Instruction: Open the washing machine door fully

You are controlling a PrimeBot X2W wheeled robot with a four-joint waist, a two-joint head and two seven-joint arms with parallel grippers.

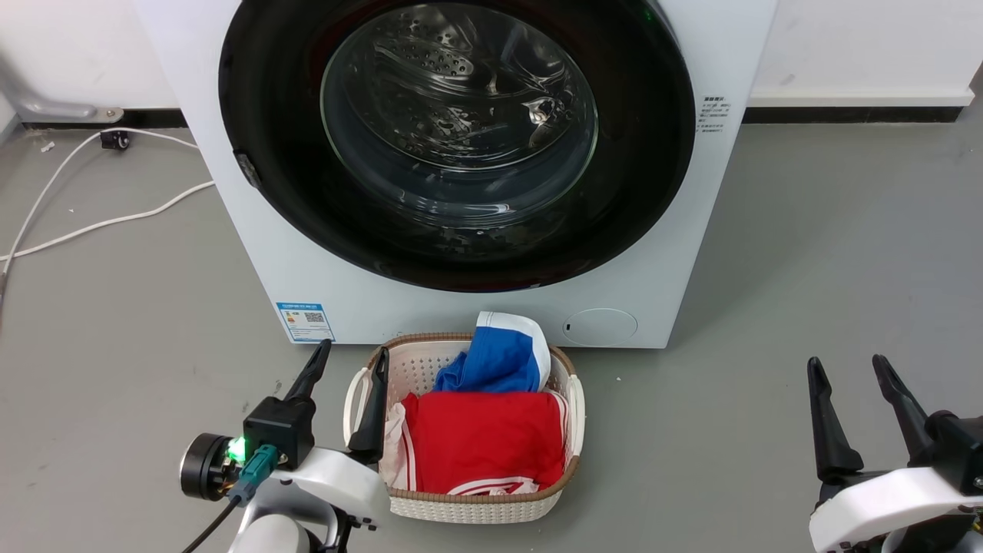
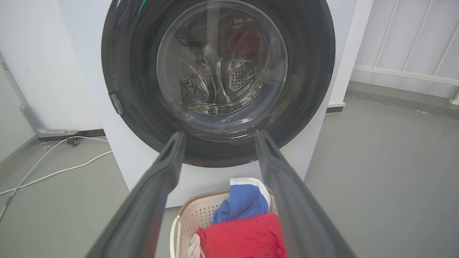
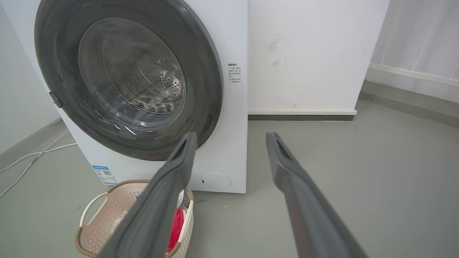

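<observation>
The washing machine door [image 1: 653, 153] is a large round glossy black ring around a bulging glass window, lying flush against the white washer [image 1: 253, 253]. It also faces me in the left wrist view [image 2: 132, 64] and in the right wrist view [image 3: 57, 46]. A small latch tab [image 1: 244, 169] sits on the door's left rim. My left gripper [image 1: 350, 359] is open and low at the left, beside the basket and well short of the door. My right gripper [image 1: 848, 364] is open at the lower right, over bare floor, far from the door.
A cream laundry basket [image 1: 476, 507] holding red and blue clothes stands on the grey floor directly in front of the washer. White cables [image 1: 92, 226] run along the floor at the left. A small round white cover flap [image 1: 599, 326] sits low on the washer front.
</observation>
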